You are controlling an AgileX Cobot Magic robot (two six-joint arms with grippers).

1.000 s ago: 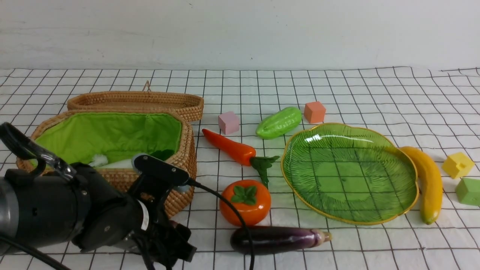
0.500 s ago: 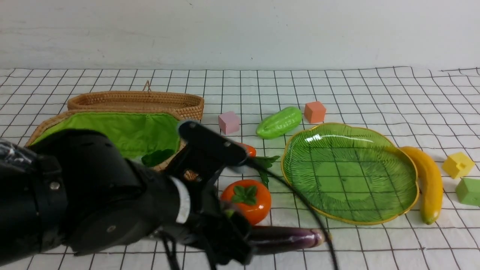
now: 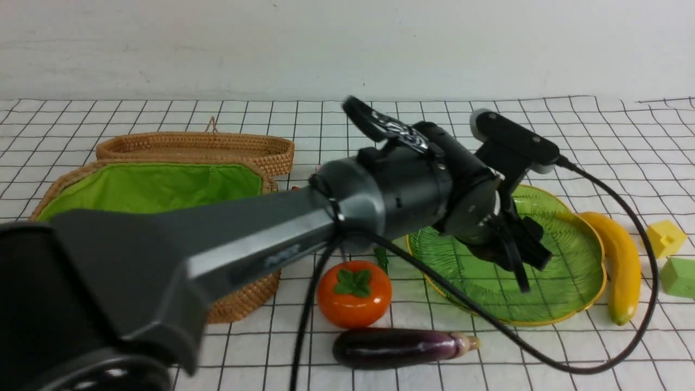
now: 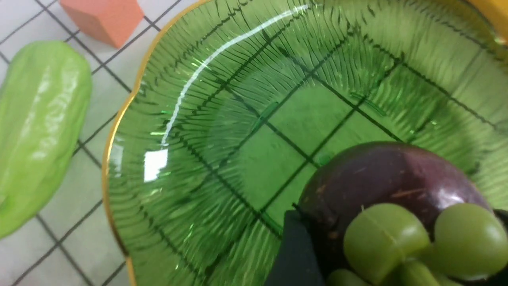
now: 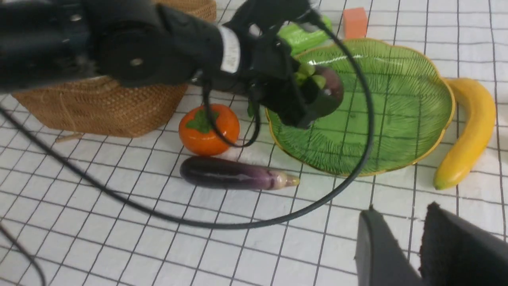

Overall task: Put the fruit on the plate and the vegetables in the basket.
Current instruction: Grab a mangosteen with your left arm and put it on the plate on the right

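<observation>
My left gripper [image 3: 518,252] hangs over the green leaf-shaped plate [image 3: 570,239], shut on the dark purple mangosteen [image 4: 381,178], whose green knobs face the wrist camera. The right wrist view shows the mangosteen [image 5: 329,85] held above the plate [image 5: 397,99]. The orange persimmon [image 3: 354,293] and the purple eggplant [image 3: 402,347] lie in front, between the basket [image 3: 244,304] and the plate. The banana [image 3: 619,266] lies right of the plate, and the light green gourd [image 4: 39,131] lies beside its far rim. My left arm hides the carrot. My right gripper [image 5: 403,207] is slightly open and empty, high over the cloth.
A yellow cube [image 3: 663,236] and a green cube [image 3: 678,277] sit at the far right. An orange cube [image 4: 103,16] lies beyond the plate. The left arm's cable [image 5: 278,218] loops over the cloth in front of the eggplant. The basket lid [image 3: 195,144] lies open behind.
My left arm has swung from the near side of the basket rightward and up, carrying the mangosteen over the plate. The persimmon, eggplant and banana have not moved.
</observation>
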